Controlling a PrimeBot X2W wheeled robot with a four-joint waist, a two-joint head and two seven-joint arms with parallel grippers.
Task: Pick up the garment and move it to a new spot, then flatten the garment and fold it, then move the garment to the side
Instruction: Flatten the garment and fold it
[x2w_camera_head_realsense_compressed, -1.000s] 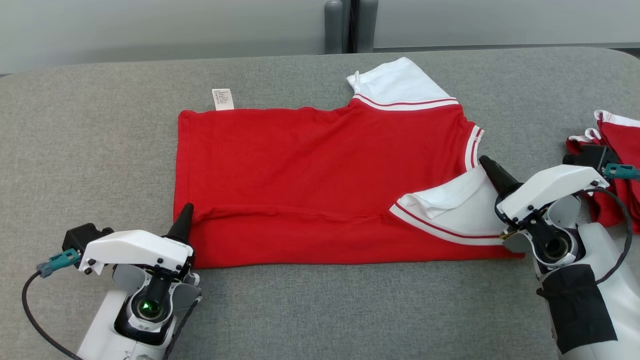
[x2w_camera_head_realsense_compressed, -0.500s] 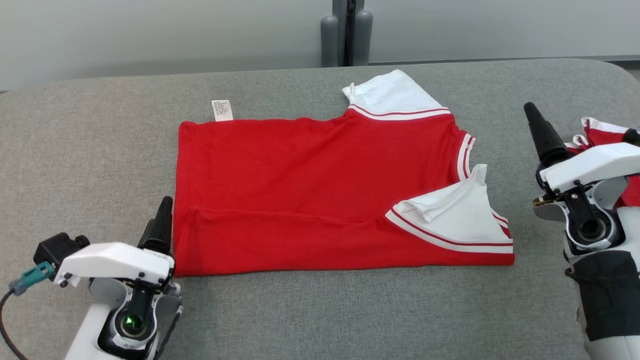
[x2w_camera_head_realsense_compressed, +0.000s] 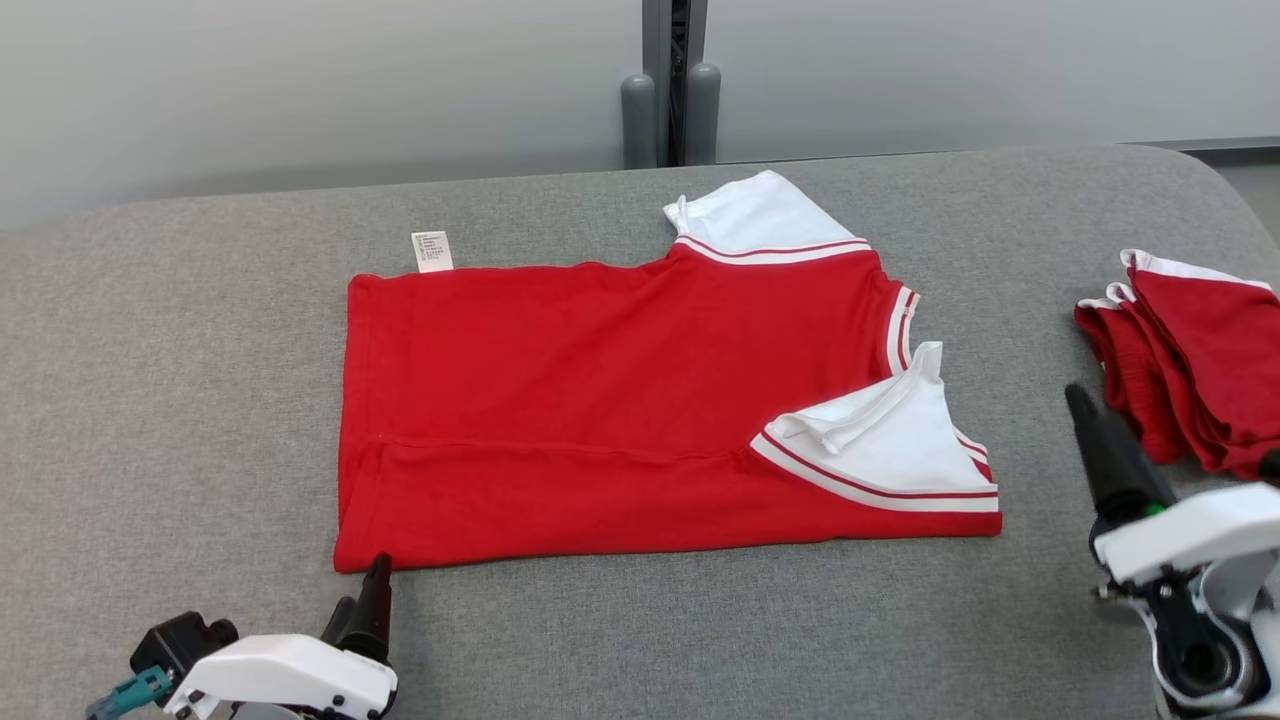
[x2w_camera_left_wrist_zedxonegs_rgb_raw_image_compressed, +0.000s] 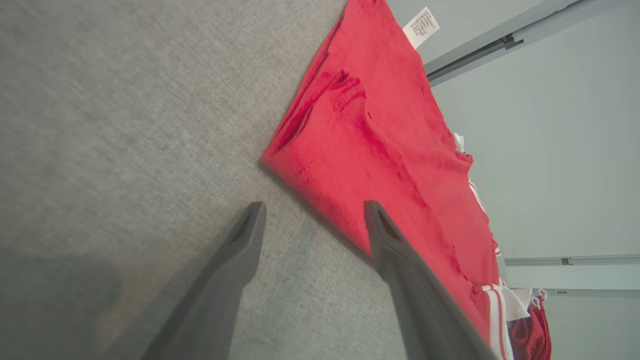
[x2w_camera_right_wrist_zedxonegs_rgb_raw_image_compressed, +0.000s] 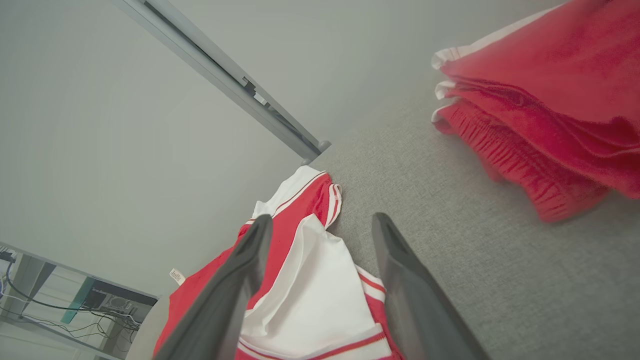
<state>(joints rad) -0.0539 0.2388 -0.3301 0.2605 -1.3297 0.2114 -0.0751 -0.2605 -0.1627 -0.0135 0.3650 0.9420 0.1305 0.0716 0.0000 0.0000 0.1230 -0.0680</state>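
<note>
Garment (x2w_camera_head_realsense_compressed: 600, 400) lies flat at the centre of the grey table (x2w_camera_head_realsense_compressed: 180, 420), hem at 9 o'clock and collar end at 3 o'clock. A crease runs along it near the 6 o'clock edge, and one white sleeve (x2w_camera_head_realsense_compressed: 890, 450) lies turned in over the red body. By this evidence, the folding step is in hand, with the near long edge already laid over.

Left gripper (x2w_camera_left_wrist_zedxonegs_rgb_raw_image_compressed: 314, 206) stands open and empty at 7 o'clock, just beside the near hem corner. Right gripper (x2w_camera_right_wrist_zedxonegs_rgb_raw_image_compressed: 322, 217) stands open and empty at 4 o'clock, apart from the garment.

The next move probably calls for a hold on the 6 o'clock edge, at the near hem corner and at the near sleeve, which lies turned in.

Clearances: wide bare table at 9 o'clock; a clear strip at 6 o'clock. At 3 o'clock a stack of red clothes (x2w_camera_head_realsense_compressed: 1190, 370) limits sideways room. At 12 o'clock the table edge lies near the far sleeve.
</note>
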